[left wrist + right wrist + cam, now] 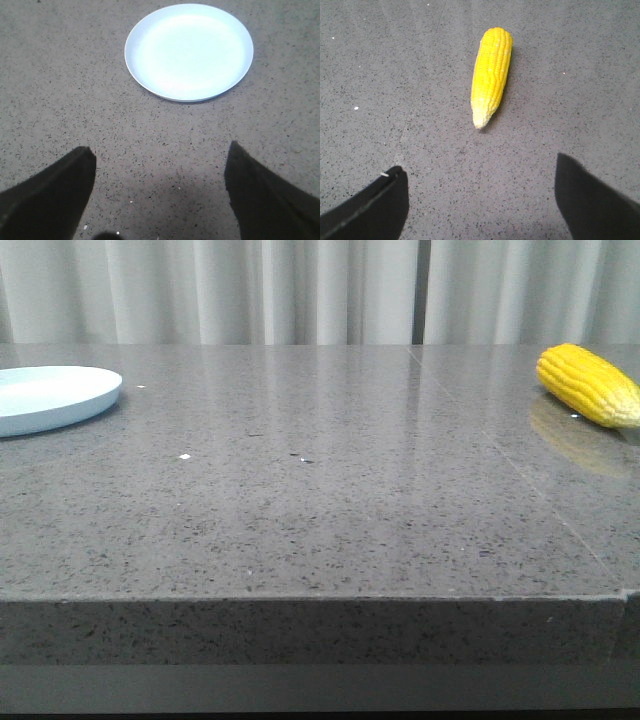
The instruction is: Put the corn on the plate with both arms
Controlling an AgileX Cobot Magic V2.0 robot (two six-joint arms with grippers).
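The corn (590, 385) lay on the grey table (320, 500), well apart from the plate (50, 398) and far to its right, both near side edges. The left gripper (160, 170) and right gripper (480, 185) stood wide, holding nothing.

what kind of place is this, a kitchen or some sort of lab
Probably a lab or test bench made to look like a kitchen counter: a bare speckled grey stone-look worktop, a plain pale curtain behind it, and only a plate and a corn cob set out far apart.
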